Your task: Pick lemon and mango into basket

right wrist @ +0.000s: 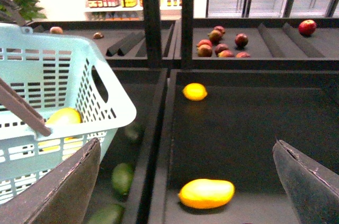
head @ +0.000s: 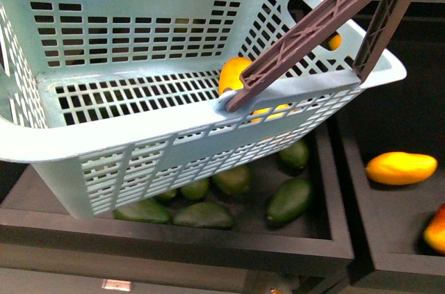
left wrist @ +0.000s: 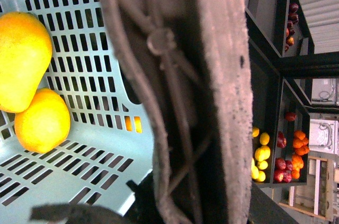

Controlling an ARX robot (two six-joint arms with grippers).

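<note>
The light blue-green basket (head: 139, 137) hangs tilted above the bins, its brown handles (head: 327, 23) drawn up together. My left gripper (left wrist: 190, 203) is shut on the basket's handles (left wrist: 185, 91), which fill its view. A mango (left wrist: 21, 60) and a rounder lemon (left wrist: 42, 121) lie touching on the basket floor. From the front one orange-yellow fruit (head: 233, 71) shows over the rim and another through the slots. My right gripper (right wrist: 186, 152) is open over the right bin. Another mango (right wrist: 206, 193) lies below, between its fingers (right wrist: 58, 192). A second lemon (right wrist: 195, 91) lies farther back.
Several green avocados (head: 288, 200) lie in the dark bin (head: 327, 238) under the basket. The right bin holds a mango (head: 402, 167) and an orange-red fruit (head: 437, 231). A raised divider (right wrist: 159, 144) separates the bins. Red fruit (right wrist: 222, 44) sits on the shelf behind.
</note>
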